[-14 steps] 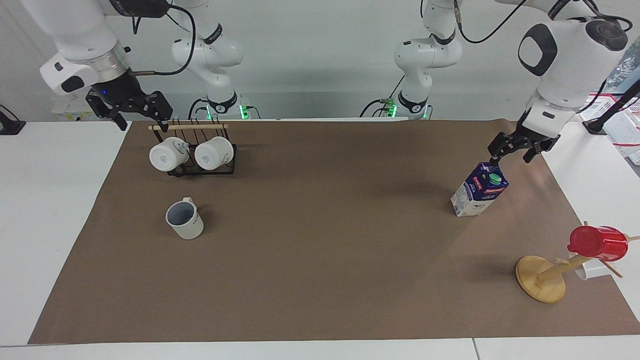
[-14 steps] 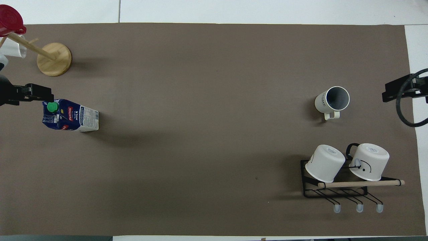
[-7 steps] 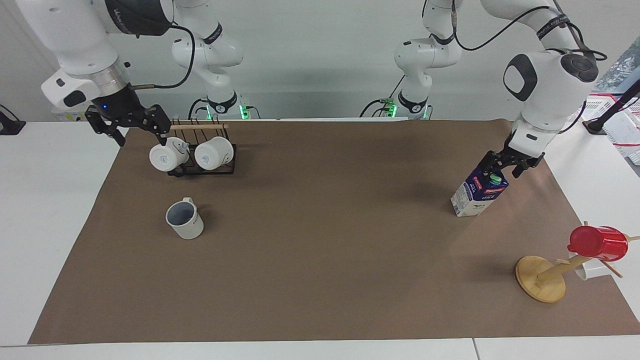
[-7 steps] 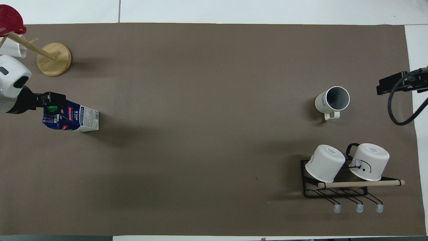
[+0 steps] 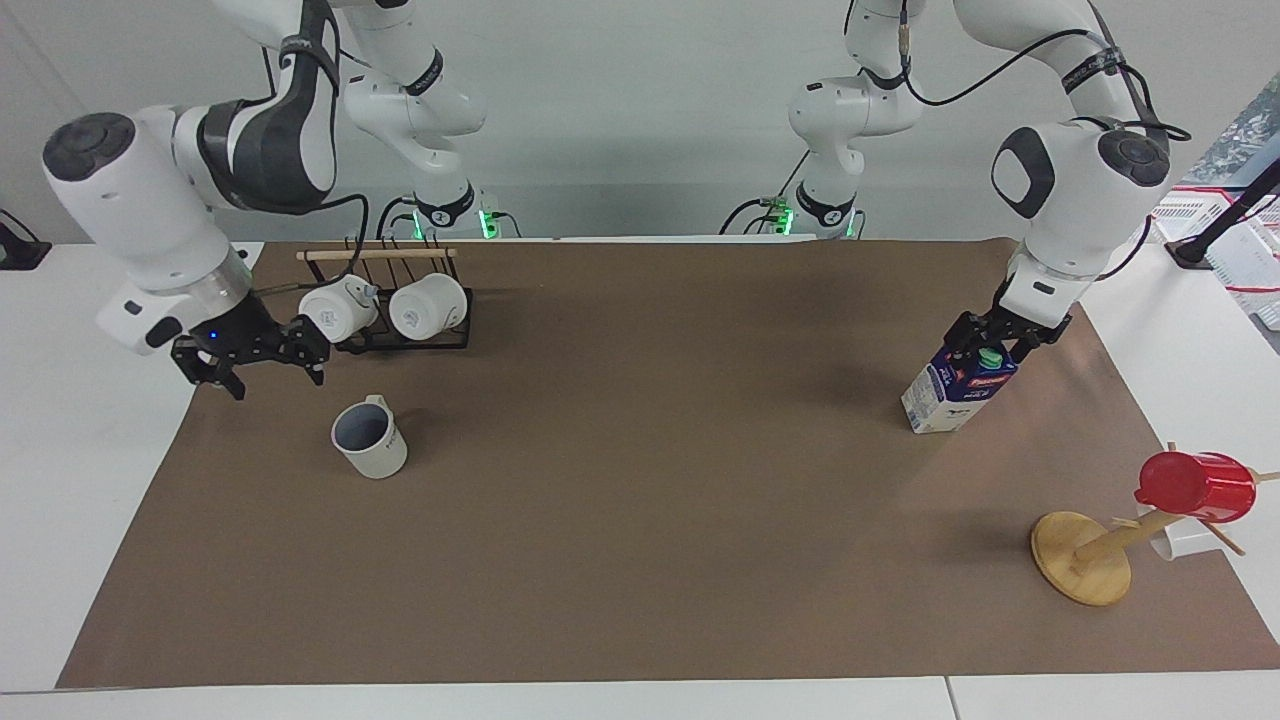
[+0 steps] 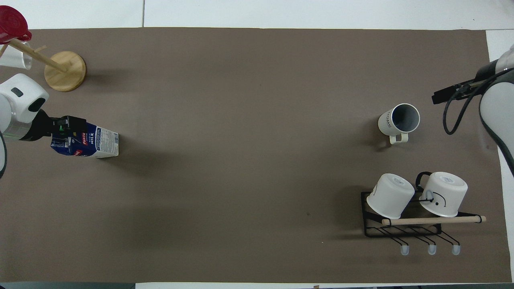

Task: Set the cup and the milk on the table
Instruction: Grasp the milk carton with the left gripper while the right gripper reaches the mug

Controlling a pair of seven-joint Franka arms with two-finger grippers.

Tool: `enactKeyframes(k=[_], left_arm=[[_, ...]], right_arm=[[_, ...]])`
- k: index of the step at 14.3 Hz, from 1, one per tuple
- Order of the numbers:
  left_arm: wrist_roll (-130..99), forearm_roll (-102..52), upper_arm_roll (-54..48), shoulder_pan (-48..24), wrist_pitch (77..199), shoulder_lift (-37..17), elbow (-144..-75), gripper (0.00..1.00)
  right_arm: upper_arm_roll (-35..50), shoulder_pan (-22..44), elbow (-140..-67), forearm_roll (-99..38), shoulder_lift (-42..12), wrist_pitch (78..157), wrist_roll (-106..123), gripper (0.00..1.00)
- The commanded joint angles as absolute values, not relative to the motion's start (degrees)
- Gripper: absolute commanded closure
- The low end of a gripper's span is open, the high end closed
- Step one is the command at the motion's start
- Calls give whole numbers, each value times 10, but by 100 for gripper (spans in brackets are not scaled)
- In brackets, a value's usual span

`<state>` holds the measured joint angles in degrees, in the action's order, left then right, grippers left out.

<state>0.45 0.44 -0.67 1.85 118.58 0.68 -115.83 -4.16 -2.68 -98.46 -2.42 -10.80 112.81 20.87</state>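
Note:
The cup (image 5: 368, 440), a white mug with a grey-blue inside, stands upright on the brown mat of the table (image 5: 640, 520) toward the right arm's end. My right gripper (image 5: 275, 378) hangs open, high over the mat's edge, well above the cup's height and apart from the cup. The milk (image 5: 958, 392), a dark blue carton with a green cap, stands on the mat toward the left arm's end. My left gripper (image 5: 992, 345) is down at its gable top, open, with a finger on either side. From overhead, the cup (image 6: 399, 120) and the milk (image 6: 90, 141) lie far apart.
A black wire rack (image 5: 400, 338) holding two white mugs sits nearer to the robots than the cup. A wooden mug tree (image 5: 1082, 560) carrying a red cup (image 5: 1195, 487) stands farther from the robots than the milk, at the mat's corner.
My right gripper has come down at the mat's edge but is still well above the cup's height. My left gripper has lowered around the milk's top. Cup and milk have not moved.

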Motion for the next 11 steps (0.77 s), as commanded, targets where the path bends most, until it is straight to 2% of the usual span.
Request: enactKeyframes(k=[1,3,6,7,8,9,10,11], left_arm=[[7,-9,-7,18,1199,16,-1172,0],[6,-9,-7,18,1200,16,-1172,0],[6,-9,-7,21,1199,15,-1171,0],[6,-9,-7,21,1201,15,-1171,7],[7,-9,-7,23,1201,14,-1168,31],[7,-9,-7,25,1200,14,-1166,62],[8,-9,-7,25,1200,13,-1165,97],[8,-9,-7,25,1201,13,-1164,100]], right_arm=[[-40,-32,-1086,-47,-94,1228,264,0],[-40,-33,-1100,-53,-115,1255,282,0],[-40,-27,-1128,-57,-114,1291,291,0],[-40,-27,-1139,-57,-116,1305,292,2],[-40,-28,-1142,-58,-126,1311,293,5],[-40,-27,-1142,-59,-134,1317,293,14],[-40,-24,-1139,-59,-134,1318,293,28],[-40,-24,-1140,-59,-135,1322,293,46]])
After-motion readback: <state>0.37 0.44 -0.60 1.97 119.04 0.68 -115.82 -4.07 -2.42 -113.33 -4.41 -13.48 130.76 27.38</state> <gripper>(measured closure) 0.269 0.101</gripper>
